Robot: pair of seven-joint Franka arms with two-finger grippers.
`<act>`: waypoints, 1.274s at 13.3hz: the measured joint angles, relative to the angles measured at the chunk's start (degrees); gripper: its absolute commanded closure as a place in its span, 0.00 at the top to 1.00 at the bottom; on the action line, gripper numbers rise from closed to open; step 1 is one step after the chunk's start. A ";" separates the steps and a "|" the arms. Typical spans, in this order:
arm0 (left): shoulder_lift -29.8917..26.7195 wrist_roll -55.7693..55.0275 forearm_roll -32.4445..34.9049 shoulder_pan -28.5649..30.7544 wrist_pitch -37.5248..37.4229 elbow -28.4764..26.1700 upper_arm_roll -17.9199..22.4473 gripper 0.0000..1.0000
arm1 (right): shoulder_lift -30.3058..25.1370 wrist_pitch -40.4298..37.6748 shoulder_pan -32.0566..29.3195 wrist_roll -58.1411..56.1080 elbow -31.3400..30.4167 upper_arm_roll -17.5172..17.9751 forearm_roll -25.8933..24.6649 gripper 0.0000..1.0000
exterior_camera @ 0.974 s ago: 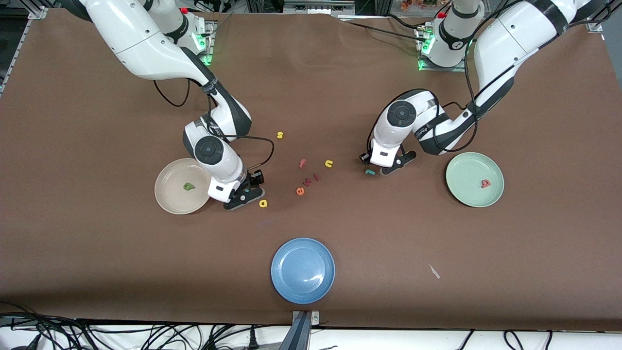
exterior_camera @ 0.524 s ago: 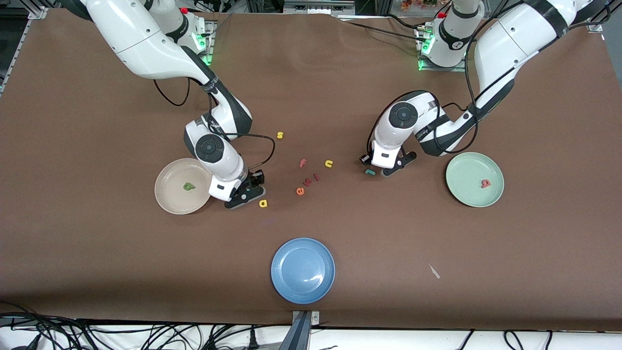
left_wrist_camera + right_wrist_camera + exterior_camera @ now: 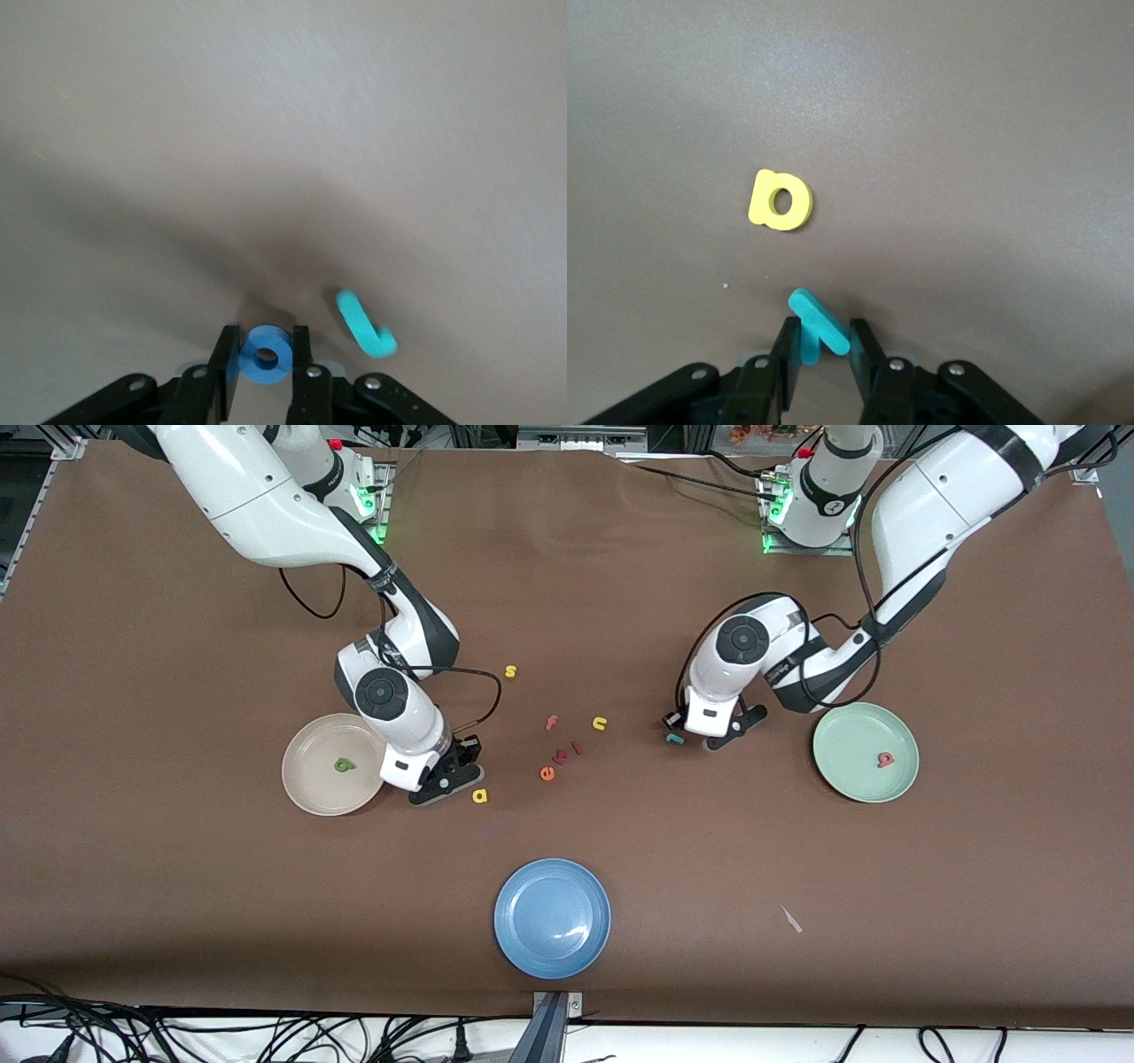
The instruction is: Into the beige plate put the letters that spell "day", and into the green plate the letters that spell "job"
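Observation:
My left gripper (image 3: 266,352) is shut on the blue ring o (image 3: 267,355), low over the table beside the teal j (image 3: 363,325). In the front view this gripper (image 3: 713,737) stands between the j (image 3: 675,738) and the green plate (image 3: 850,731), where the pinkish-red b (image 3: 884,759) lies. My right gripper (image 3: 824,341) is shut on the teal y (image 3: 818,331), which sits tilted between the fingers. The yellow a (image 3: 780,200) lies flat close by. In the front view the right gripper (image 3: 447,775) is next to the beige plate (image 3: 310,744), which holds the dark green d (image 3: 344,764).
Loose letters lie mid-table: a yellow s (image 3: 510,671), pink f (image 3: 551,723), yellow n (image 3: 600,724), orange e (image 3: 547,773) and small reddish pieces (image 3: 576,747). A blue plate (image 3: 552,918) sits nearer the front camera. A pale scrap (image 3: 791,919) lies toward the left arm's end.
Both grippers have shut, the left on the o and the right on the y. The left hand has shifted slightly toward the green plate; the right hand has stayed in place.

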 measured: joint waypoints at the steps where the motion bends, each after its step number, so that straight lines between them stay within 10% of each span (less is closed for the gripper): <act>1: -0.24 1.75 0.00 3.72 -2.66 0.29 -2.99 0.02 | -0.13 0.01 0.01 -0.31 0.01 -0.28 0.00 0.13; 6: -1.38 24.05 -0.94 32.71 -18.82 1.51 -22.12 0.02 | -2.88 -6.26 -0.85 -6.71 0.92 -3.74 -0.04 0.13; 12: -0.83 46.22 3.03 39.53 -22.87 1.64 -14.79 0.15 | -8.50 -14.09 -4.64 -21.09 1.01 -8.38 0.22 0.14; 14: 0.68 47.55 5.51 38.21 -21.90 1.46 -10.84 0.85 | -8.60 -14.44 -5.78 -23.26 0.68 -9.24 1.23 0.15; 17: 1.63 47.51 5.85 37.15 -21.53 1.49 -9.72 1.00 | -8.58 -15.33 -5.78 -23.26 -0.25 -9.19 3.82 0.33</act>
